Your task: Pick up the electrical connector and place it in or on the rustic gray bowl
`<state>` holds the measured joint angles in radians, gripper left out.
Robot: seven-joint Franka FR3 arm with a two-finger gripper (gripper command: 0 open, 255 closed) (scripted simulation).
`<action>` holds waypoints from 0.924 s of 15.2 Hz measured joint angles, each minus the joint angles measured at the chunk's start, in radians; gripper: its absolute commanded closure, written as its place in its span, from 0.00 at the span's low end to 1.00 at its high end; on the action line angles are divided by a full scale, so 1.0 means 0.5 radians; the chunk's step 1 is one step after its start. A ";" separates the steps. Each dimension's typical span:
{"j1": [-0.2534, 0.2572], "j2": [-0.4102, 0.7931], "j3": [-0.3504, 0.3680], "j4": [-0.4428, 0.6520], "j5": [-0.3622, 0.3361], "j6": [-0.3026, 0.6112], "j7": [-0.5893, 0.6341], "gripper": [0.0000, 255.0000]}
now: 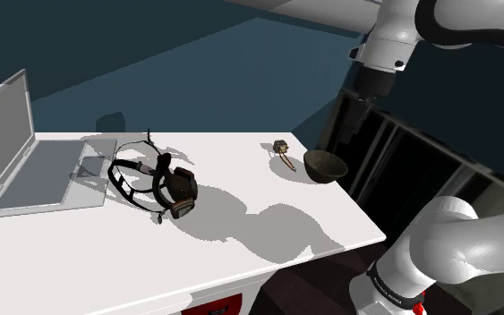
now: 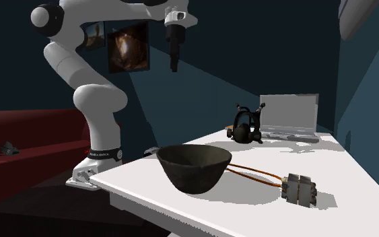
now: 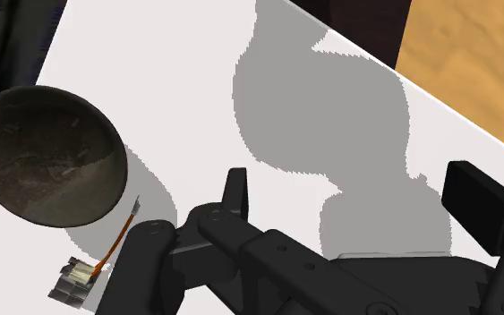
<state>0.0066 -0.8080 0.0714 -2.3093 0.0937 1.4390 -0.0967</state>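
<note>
The electrical connector (image 1: pixel 281 147) is a small grey block with orange wires, lying on the white table (image 1: pixel 241 215) just beside the dark grey bowl (image 1: pixel 324 166). In the second exterior view the connector (image 2: pixel 299 190) sits to the right of the bowl (image 2: pixel 194 168), and its wires run toward the bowl. My gripper (image 1: pixel 355 125) hangs high above the table's edge near the bowl, also seen as the gripper (image 2: pixel 174 59) well above the table. In the wrist view the gripper (image 3: pixel 355 195) is open and holds nothing, with the bowl (image 3: pixel 48 157) and connector (image 3: pixel 75 279) far below.
A black headset (image 1: pixel 156 179) lies mid-table and an open grey laptop (image 1: pixel 21 157) stands at the shoulder view's left. A dark rack (image 1: pixel 420 166) stands beyond the table's right edge. A red sofa (image 2: pixel 26 134) is behind the arm's stand.
</note>
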 measured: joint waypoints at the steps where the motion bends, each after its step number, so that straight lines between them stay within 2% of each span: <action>1: 0.000 0.000 0.000 0.000 0.000 0.000 0.000 0.00; 4: -0.035 0.078 -0.001 -0.041 -0.009 0.117 0.033 0.00; 14: -0.202 0.638 -0.036 -0.077 -0.075 0.710 0.184 0.00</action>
<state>-0.0942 -0.4892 0.0534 -2.3480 0.0561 1.7938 -0.0047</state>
